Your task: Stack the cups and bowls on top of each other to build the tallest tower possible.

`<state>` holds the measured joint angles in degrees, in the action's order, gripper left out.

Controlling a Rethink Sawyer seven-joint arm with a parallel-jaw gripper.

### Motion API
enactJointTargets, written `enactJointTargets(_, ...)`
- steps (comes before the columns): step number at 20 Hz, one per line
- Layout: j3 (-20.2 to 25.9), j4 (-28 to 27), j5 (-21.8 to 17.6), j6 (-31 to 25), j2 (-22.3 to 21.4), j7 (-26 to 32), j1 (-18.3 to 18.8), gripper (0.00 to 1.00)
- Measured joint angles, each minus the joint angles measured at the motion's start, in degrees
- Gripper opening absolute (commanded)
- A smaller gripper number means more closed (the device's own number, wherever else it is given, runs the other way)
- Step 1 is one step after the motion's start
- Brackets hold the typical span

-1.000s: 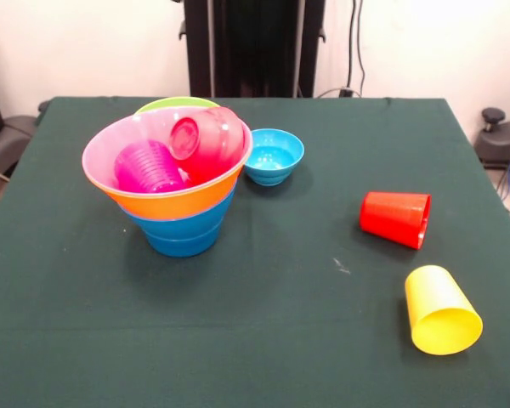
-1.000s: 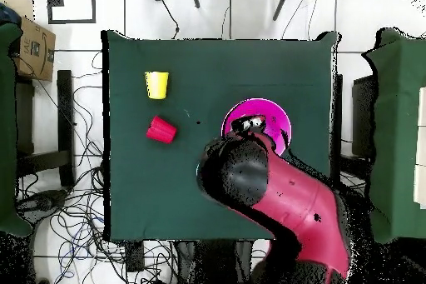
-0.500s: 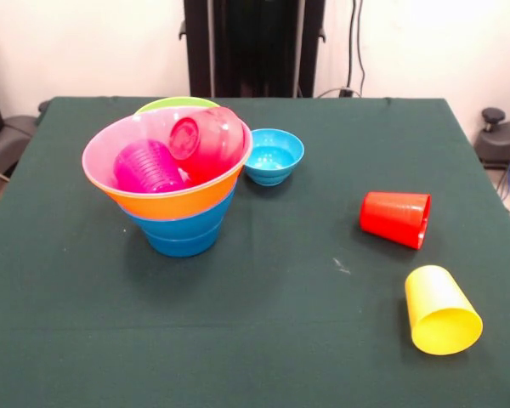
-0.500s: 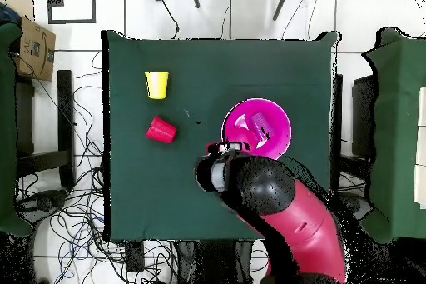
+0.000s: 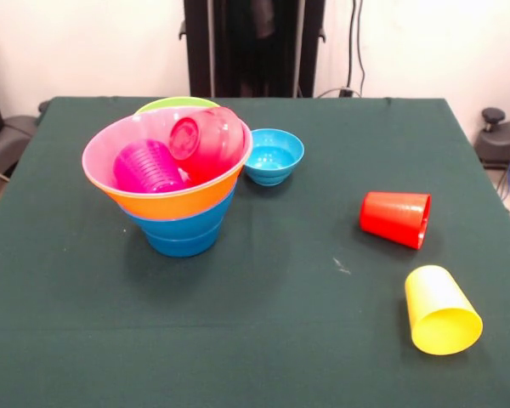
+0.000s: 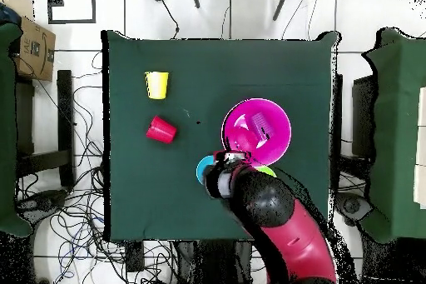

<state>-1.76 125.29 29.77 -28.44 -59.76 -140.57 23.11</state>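
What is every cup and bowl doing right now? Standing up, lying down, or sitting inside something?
Red cup: lying on its side on the table.
Yellow cup: lying on its side, mouth toward the camera.
Purple cup: lying inside the pink bowl.
Red bowl: tipped on its side inside the pink bowl.
Pink bowl: upright, nested in the orange bowl.
Orange bowl: upright, on the blue bowl.
Blue bowl: upright, at the bottom.
Light-blue bowl: upright, empty.
Green bowl: behind the tower, mostly hidden.
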Motion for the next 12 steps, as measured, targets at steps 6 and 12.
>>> enactJointTargets(6,0.38,0.66,-15.64,20.78,3.84,0.08,4.88,1.0)
enactJointTargets(12,-1.35,0.83,-28.04,34.52,6.41,0.09,6.9,1.0)
